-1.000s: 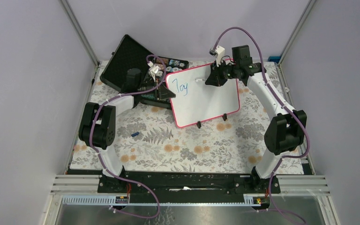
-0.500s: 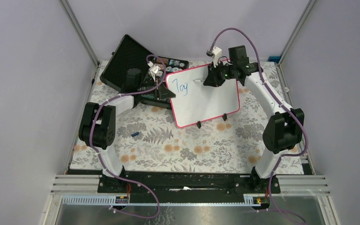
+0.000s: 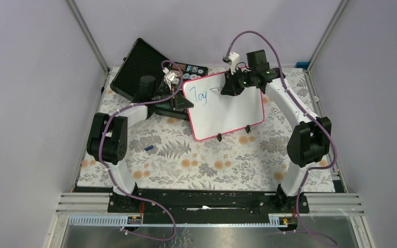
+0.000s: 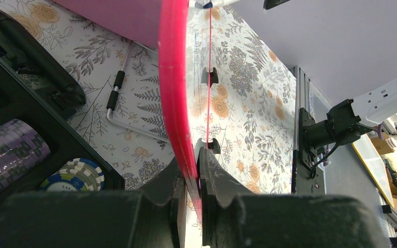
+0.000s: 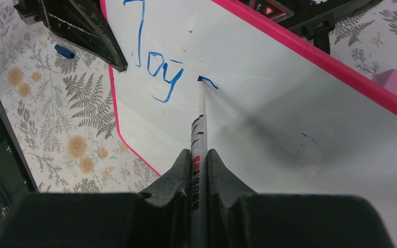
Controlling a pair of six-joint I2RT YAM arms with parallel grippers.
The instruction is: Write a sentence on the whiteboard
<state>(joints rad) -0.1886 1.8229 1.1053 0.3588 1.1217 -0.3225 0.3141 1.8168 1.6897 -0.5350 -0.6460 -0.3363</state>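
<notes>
The whiteboard (image 3: 232, 111), white with a pink-red frame, stands tilted near the table's back. "Joy" is written in blue at its upper left (image 5: 157, 67). My left gripper (image 3: 182, 103) is shut on the whiteboard's left frame edge (image 4: 178, 103), one finger on each side. My right gripper (image 3: 226, 90) is shut on a white marker (image 5: 198, 134). The marker's blue tip touches the whiteboard just right of "Joy", at the end of a short fresh blue stroke (image 5: 209, 82).
An open black poker-chip case (image 3: 144, 70) with chips (image 4: 77, 175) sits behind the left arm. A small blue marker cap (image 3: 149, 148) lies on the floral cloth (image 3: 212, 160). A metal wire stand (image 4: 116, 95) lies behind the board. Frame posts rise at both back corners.
My right gripper has shifted left along the board's upper part with the marker, laying down a short new stroke right of "Joy". The left arm and board have not moved.
</notes>
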